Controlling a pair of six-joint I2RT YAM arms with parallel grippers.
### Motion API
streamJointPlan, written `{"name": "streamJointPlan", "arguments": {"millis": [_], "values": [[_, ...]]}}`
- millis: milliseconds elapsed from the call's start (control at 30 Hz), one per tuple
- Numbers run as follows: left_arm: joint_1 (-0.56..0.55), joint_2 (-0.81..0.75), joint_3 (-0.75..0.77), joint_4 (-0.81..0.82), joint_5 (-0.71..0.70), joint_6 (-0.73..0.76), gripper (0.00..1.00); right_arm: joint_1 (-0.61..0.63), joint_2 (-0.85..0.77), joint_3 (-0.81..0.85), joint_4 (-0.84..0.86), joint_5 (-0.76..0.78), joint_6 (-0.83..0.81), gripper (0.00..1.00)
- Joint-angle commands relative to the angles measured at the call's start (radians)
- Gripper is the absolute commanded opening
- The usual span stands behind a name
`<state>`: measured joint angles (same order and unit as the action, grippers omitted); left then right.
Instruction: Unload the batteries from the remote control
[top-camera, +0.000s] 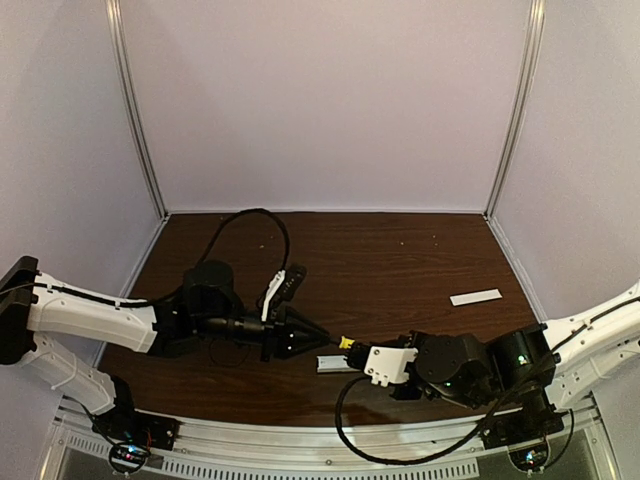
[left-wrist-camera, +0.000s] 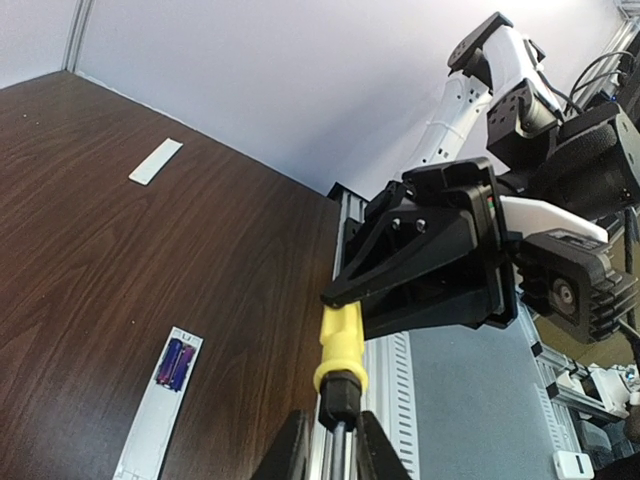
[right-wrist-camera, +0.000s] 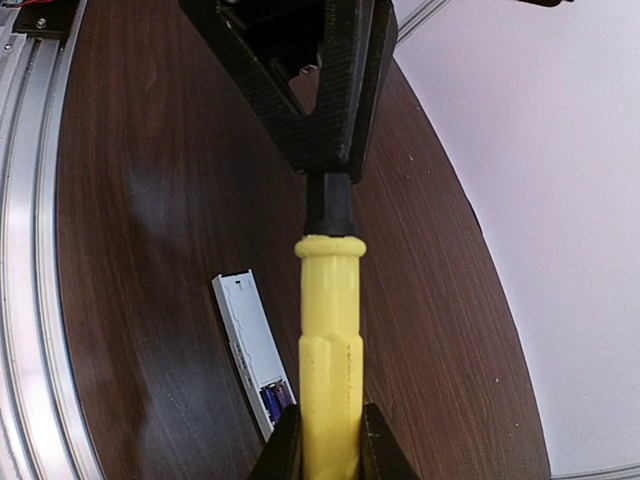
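Note:
The white remote control (top-camera: 331, 362) lies flat near the table's front edge, its back open. Two purple-blue batteries (left-wrist-camera: 175, 363) sit side by side in its compartment (right-wrist-camera: 277, 398). Above and beside the remote (right-wrist-camera: 243, 330) a yellow-handled screwdriver (right-wrist-camera: 330, 340) hangs level between both arms. My right gripper (right-wrist-camera: 330, 440) is shut on the yellow handle (top-camera: 346, 342). My left gripper (left-wrist-camera: 338, 425) has its fingers pressed round the black collar and metal shaft (left-wrist-camera: 340, 395), coming from the opposite side (top-camera: 322, 335). Neither gripper touches the remote (left-wrist-camera: 150, 420).
A thin flat white cover strip (top-camera: 475, 297) lies alone at the right of the dark wood table (top-camera: 400, 260), also far off in the left wrist view (left-wrist-camera: 156, 161). A metal rail (top-camera: 300, 432) runs along the front edge. Pale walls enclose three sides.

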<state>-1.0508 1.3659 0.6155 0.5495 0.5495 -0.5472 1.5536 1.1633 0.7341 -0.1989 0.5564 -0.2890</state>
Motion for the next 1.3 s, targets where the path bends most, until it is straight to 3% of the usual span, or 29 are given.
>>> {"name": "streamJointPlan", "arguments": {"millis": [0,167,400,533,567,633,733,800,867,933,1267], "values": [[-0.003,-0.009,0.023,-0.016,-0.027,0.019,0.17,0.009,-0.007,0.028,-0.022,0.025,0.005,0.00],[-0.002,-0.016,0.023,-0.026,-0.032,0.028,0.17,0.011,-0.010,0.030,-0.028,0.028,0.005,0.00],[-0.003,-0.004,0.031,-0.032,-0.030,0.031,0.00,0.013,-0.005,0.031,-0.019,0.030,0.008,0.00],[-0.004,0.002,0.040,-0.048,-0.042,0.033,0.00,0.012,0.009,0.036,-0.017,0.045,0.035,0.00],[-0.004,0.002,0.040,-0.048,-0.043,0.033,0.00,0.013,0.013,0.037,-0.017,0.053,0.050,0.03],[-0.004,-0.001,0.039,-0.048,-0.044,0.033,0.00,0.013,0.024,0.045,-0.029,0.086,0.110,0.20],[-0.003,-0.010,0.034,-0.045,-0.051,0.033,0.00,0.012,0.032,0.056,-0.059,0.149,0.210,0.60],[-0.004,-0.015,0.030,-0.042,-0.057,0.034,0.00,0.012,0.017,0.051,-0.057,0.155,0.266,0.81],[-0.004,-0.021,0.025,-0.041,-0.065,0.035,0.00,0.010,-0.007,0.046,-0.053,0.144,0.322,0.95],[-0.004,-0.026,0.022,-0.039,-0.067,0.035,0.00,-0.001,-0.031,0.043,-0.047,0.119,0.379,0.99],[-0.004,-0.044,0.004,-0.017,-0.073,0.033,0.00,-0.098,-0.081,0.089,-0.059,-0.075,0.633,1.00]]}}
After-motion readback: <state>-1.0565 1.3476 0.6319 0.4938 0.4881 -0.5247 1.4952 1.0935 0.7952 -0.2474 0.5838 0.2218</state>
